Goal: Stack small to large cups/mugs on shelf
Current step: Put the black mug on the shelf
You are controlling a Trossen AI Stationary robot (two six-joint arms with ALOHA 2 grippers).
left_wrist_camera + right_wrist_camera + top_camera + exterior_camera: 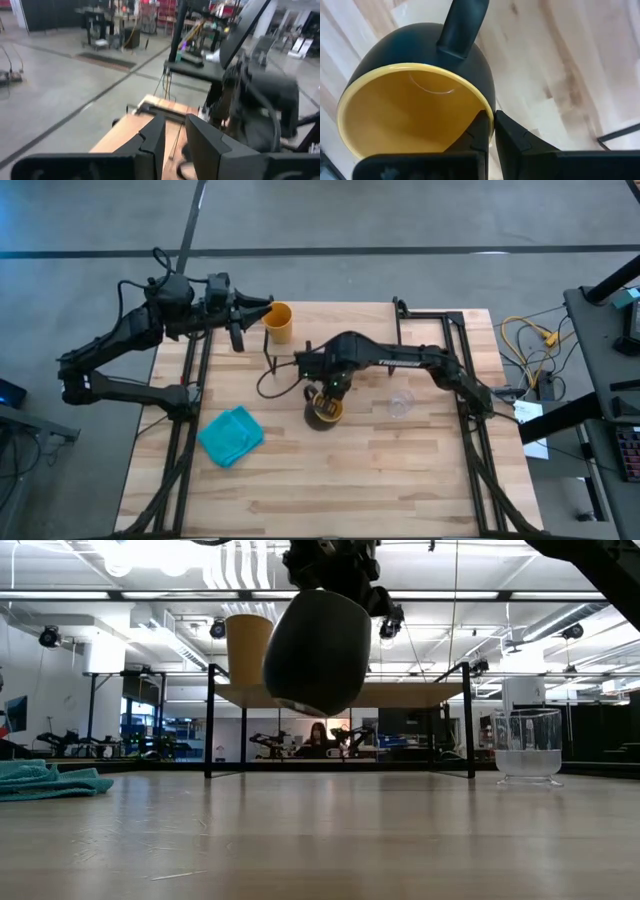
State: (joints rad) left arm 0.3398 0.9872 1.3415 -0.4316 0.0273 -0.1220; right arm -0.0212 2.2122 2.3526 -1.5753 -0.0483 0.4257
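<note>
Seen from above, a wooden table point(330, 480) fills the middle of the frame. The right gripper point(333, 387) hangs near the centre, clamped on the rim of the dark mug point(323, 411), whose yellow inside shows just below it. The yellow-orange cup point(279, 322) stands at the upper middle, on the shelf point(340, 315) along the table's far edge. The left gripper point(262, 308) sits just left of that cup, apart from it, fingers a little parted and holding nothing. The clear glass point(401, 402) stands right of centre on the table. A teal cloth point(231, 435) lies at the lower left.

From table height, the mug point(317, 650) hangs tilted in the air at the upper centre, clear of the tabletop. Behind it the shelf point(420, 695) spans the middle on black legs, with the cup point(247, 648) on its left part. The glass point(527, 745) stands at the right and the cloth point(45, 781) at the far left, both on the table.

In the left wrist view, the left gripper point(174, 136) shows at the bottom with a gap between its fingers and nothing in it.

In the right wrist view, the right gripper point(493, 131) pinches the rim of the mug point(415, 100) at the lower centre, one finger inside, one outside.

By my reading, one vessel is shelved, the mug is mid-carry, and the glass is untouched; nothing is nested yet.
</note>
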